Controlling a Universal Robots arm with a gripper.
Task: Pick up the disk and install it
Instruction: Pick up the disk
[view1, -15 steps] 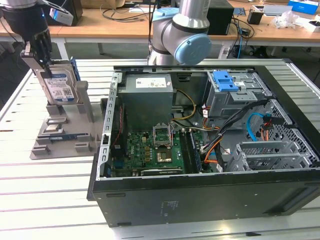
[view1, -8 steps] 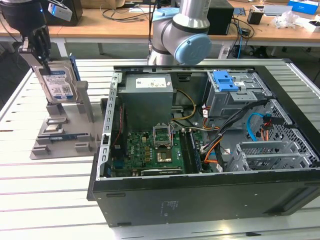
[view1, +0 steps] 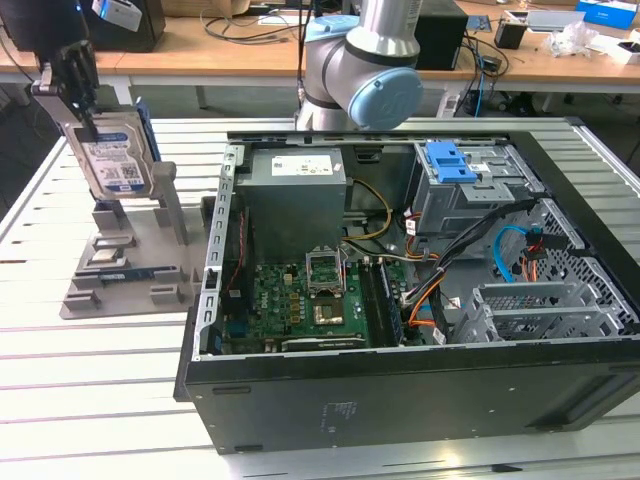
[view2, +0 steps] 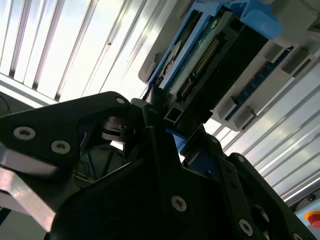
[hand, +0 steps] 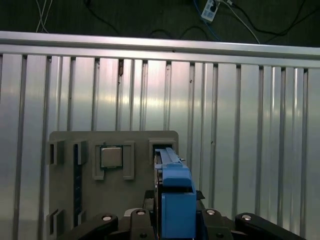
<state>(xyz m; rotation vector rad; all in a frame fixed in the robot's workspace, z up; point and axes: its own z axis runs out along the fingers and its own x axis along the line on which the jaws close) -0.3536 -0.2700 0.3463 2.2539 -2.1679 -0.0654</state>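
Note:
In the exterior view the disk (view1: 112, 155), a silver drive with a white-and-blue label in a blue carrier, stands on edge at the far left. It is over the grey holder (view1: 130, 270). My gripper (view1: 82, 118) is shut on its upper edge. Whether the disk's lower edge still sits in the holder's slot I cannot tell. In the first wrist view the blue carrier edge of the disk (hand: 175, 200) runs between my gripper (hand: 175, 219) and the holder (hand: 115, 190). The second wrist view shows the disk's connector end (view2: 210, 60) clamped in my black gripper (view2: 167, 125).
An open computer case (view1: 400, 400) lies to the exterior view's right of the holder, with a motherboard (view1: 310, 300), grey power-supply box (view1: 297, 190) and a drive cage topped by a blue latch (view1: 450, 160). A chip (hand: 111, 157) rests in the holder. The table (view1: 90, 380) is slatted aluminium.

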